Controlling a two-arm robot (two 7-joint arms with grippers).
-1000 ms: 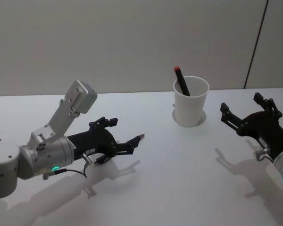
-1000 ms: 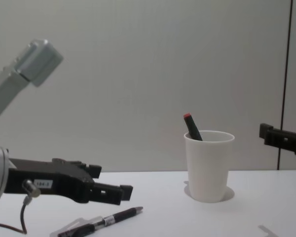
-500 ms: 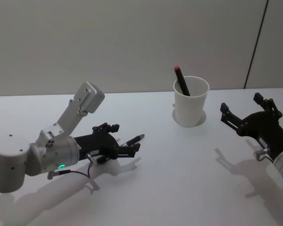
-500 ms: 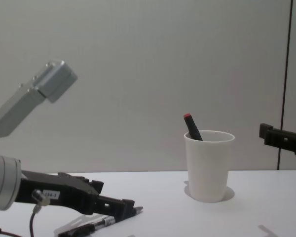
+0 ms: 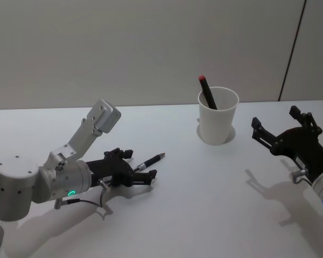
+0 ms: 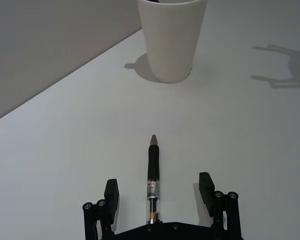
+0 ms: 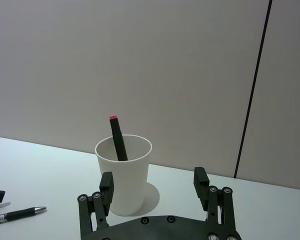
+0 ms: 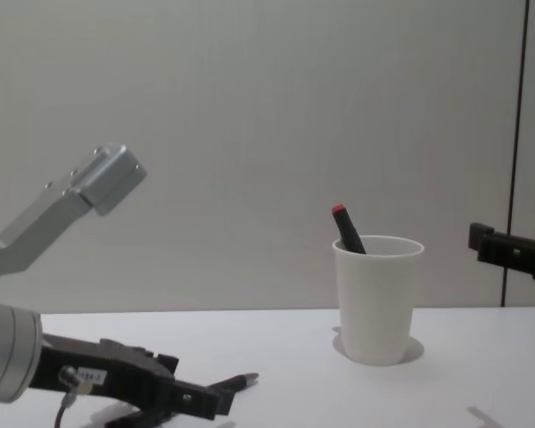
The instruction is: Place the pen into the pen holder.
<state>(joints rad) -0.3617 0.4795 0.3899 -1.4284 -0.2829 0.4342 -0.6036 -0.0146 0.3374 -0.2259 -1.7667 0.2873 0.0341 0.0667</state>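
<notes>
Grasp stage: left gripper, jaws open, straddles pen on surface. Next: close, lift to cup. Right gripper parked, open.

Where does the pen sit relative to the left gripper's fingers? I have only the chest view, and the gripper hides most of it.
Observer: The pen lies flat on the table between the left gripper's open fingers, with a gap on each side.
Operator: Where does its tip point?
Observer: Away from the gripper, roughly toward the pen holder.
Operator: Is the right gripper open?
Observer: Yes, the right gripper is open, facing the pen holder.
</notes>
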